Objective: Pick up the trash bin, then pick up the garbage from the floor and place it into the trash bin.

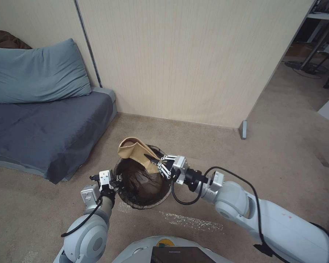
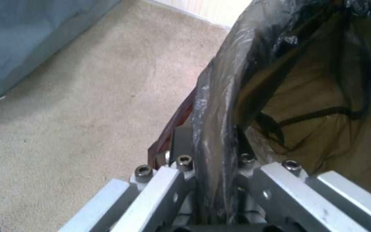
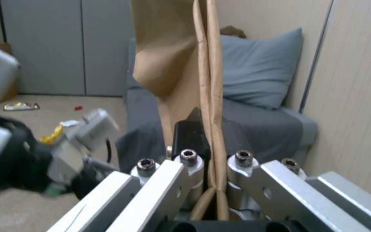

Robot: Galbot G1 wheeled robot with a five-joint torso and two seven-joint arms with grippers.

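Your left gripper [image 1: 115, 179] clamps the rim of the trash bin [image 1: 144, 182], pinching the liner and wall together so the bin stays steady and open-mouthed for loading; in the left wrist view the fingers [image 2: 181, 180] close on either side of the dark plastic liner [image 2: 220, 106], whose glossy, crinkled film folds over the edge and sags inward. Your right gripper [image 1: 156, 163] reaches in from the opposite side of the bin and grips a tan paper piece [image 1: 135, 149] by its lower edge, holding it over the mouth of the bin; the paper stands above the bin's far rim, and judging by its place this is the drop about to be made. In the right wrist view the flat black pads [image 3: 190, 135] are clenched on the doubled sheet [image 3: 207, 80], stiff and matte like kraft paper, creased down the middle and curling at one side. The bin is small and round, its liner translucent brown-black, with more tan showing through the film inside it. Beyond the bin on your left side lies a low couch [image 1: 44, 128] in dark grey fabric with a soft blue-grey pillow [image 1: 40, 71]; behind the bin stands a pale wood-grain wall panel [image 1: 179, 62]. More litter, a yellow wrapper [image 3: 54, 135] among it, lies on the short-pile beige carpet [image 1: 281, 153] in the right wrist view, well apart from the bin.
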